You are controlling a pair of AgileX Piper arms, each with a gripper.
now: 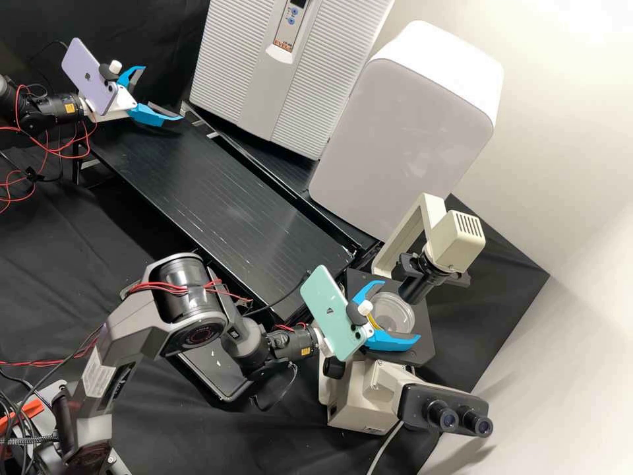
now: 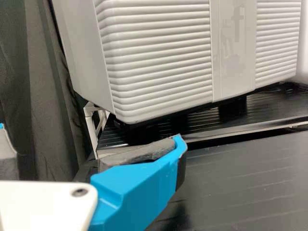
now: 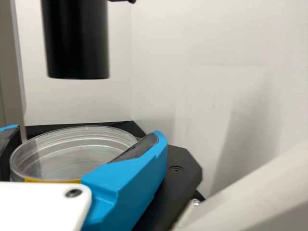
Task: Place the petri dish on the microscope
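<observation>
Over the black microscope stage [image 1: 422, 353], the clear petri dish [image 1: 397, 314] lies level between the fingers of my right gripper [image 1: 401, 310], which is shut on it. In the right wrist view the dish [image 3: 72, 154] has my right gripper's [image 3: 89, 137] pads against its opposite sides, and a yellow strip shows at its near edge. Whether its base touches the stage, I cannot tell. The microscope's black condenser tube [image 3: 77, 43] hangs above and beyond the dish. At the far left of the bench, my left gripper [image 1: 163, 94] is open and empty; its own view shows the gripper [image 2: 90, 132] spread wide.
A white ribbed appliance [image 1: 283, 66] and a rounded white box [image 1: 402, 132] stand along the back of the black bench [image 1: 217, 204]. The microscope's lamp arm [image 1: 412, 231] rises behind the stage, and its eyepieces [image 1: 461, 419] are at the front right.
</observation>
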